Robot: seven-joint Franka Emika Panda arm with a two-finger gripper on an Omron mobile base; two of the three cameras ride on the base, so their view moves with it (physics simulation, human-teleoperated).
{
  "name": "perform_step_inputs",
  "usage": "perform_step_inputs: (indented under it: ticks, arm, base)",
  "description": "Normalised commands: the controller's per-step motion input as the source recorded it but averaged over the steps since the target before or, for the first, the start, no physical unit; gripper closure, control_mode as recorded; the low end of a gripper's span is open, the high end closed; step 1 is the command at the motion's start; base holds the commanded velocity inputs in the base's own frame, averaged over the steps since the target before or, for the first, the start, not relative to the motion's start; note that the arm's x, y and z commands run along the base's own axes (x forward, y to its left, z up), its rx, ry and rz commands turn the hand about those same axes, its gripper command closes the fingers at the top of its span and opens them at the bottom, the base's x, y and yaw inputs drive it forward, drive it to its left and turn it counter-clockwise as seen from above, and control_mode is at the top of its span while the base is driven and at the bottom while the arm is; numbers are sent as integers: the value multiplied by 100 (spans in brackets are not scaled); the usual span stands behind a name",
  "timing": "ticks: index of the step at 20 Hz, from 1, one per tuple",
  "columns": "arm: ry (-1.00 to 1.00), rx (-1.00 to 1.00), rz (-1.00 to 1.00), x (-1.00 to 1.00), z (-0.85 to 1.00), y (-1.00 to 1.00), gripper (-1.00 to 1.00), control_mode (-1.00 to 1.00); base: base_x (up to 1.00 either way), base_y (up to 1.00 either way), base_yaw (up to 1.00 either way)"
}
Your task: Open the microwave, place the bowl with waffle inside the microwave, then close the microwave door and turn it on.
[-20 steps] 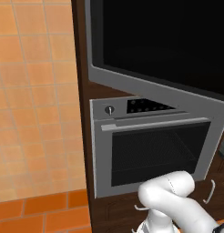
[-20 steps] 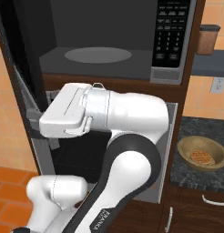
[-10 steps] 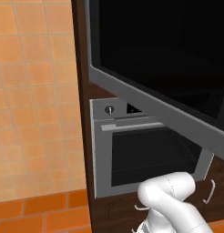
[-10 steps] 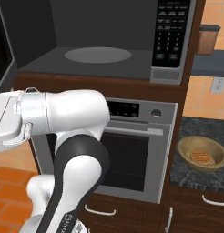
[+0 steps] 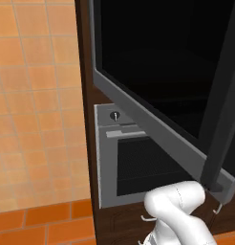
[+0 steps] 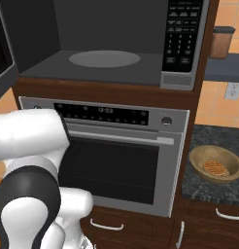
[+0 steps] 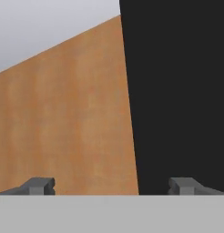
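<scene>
Grey oven (image 6: 121, 160); jar (image 6: 221, 43), contents unclear.

Smooth, rounded white arm (image 6: 29, 146) shells with a glossy black joint band between links. Thin seam lines on the white casing. Small dark grey, blocky fingertips (image 7: 38, 185).

A wall of pale orange tiles (image 5: 38, 105) stands to the left of a tall dark wood cabinet (image 5: 85, 95), with a band of deeper orange tiles (image 5: 43, 225) along its foot. Set into the cabinet is a grey oven (image 6: 116, 160) with a display strip (image 6: 102, 114), a round knob (image 6: 166, 120) and a dark mesh window. Below it are dark wood drawers with pale curved handles (image 6: 106, 225). To the right a dark speckled bench (image 6: 209, 180) runs along a tiled wall bearing a white socket (image 6: 232, 91), and a brown lidded jar (image 6: 222, 43) stands higher up.
</scene>
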Motion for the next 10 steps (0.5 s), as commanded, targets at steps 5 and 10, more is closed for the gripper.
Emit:
perform_step_inputs:
  ticks: [5, 10]
  arm:
    - [0, 0, -2, 22, 1, 39, -100, -100]
    - [0, 0, -6, 43, 2, 22, -100, -100]
  base:
    - [0, 0, 0]
    - [0, 0, 0]
